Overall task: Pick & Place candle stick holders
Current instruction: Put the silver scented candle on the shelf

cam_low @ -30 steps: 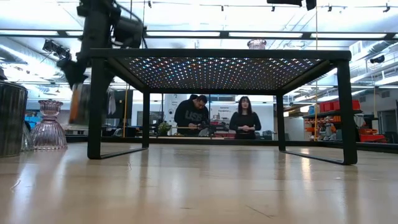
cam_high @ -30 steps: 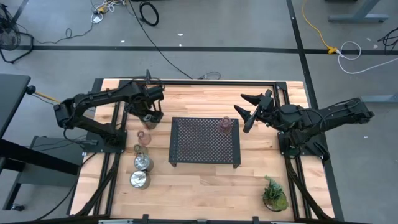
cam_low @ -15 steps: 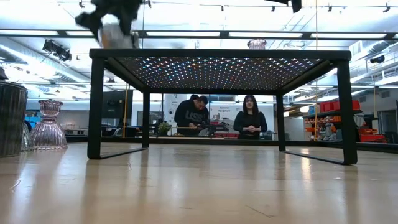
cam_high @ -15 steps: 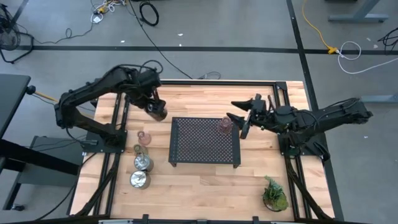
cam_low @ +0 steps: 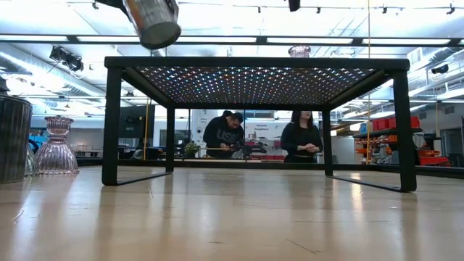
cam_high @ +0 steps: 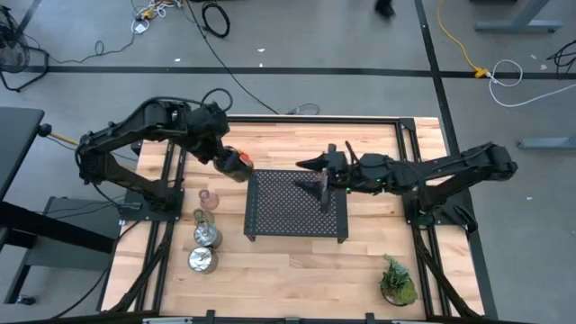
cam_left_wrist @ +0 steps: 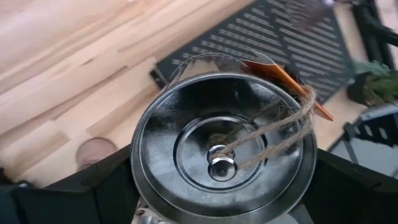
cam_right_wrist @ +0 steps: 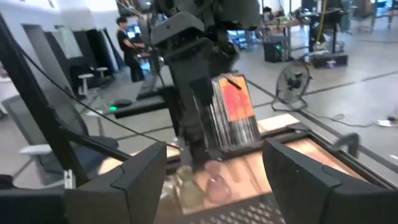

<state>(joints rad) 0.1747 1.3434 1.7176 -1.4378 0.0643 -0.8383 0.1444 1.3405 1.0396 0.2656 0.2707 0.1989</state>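
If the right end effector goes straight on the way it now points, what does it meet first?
Probably the silver holder that the left end effector carries, though depth is unclear. The right end effector, open over the black tray, points straight at it.

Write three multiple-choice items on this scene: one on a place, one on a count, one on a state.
1. Where is the potted plant?
A. On the floor
B. On the table, at the front corner on the right arm's side
C. On a chair

2. How many standing silver holders are on the wood?
A. One
B. Two
C. Four

3. What is the state of the left claw?
A. Open and empty
B. Lying flat on the table
C. Shut on a lifted silver holder

Key:
1 B, the high view shows the plant on the wood at that corner.
2 B, two shiny ones stand one behind the other on the left arm's side.
3 C, the left wrist view shows the holder between the fingers, and the low view shows it in the air.
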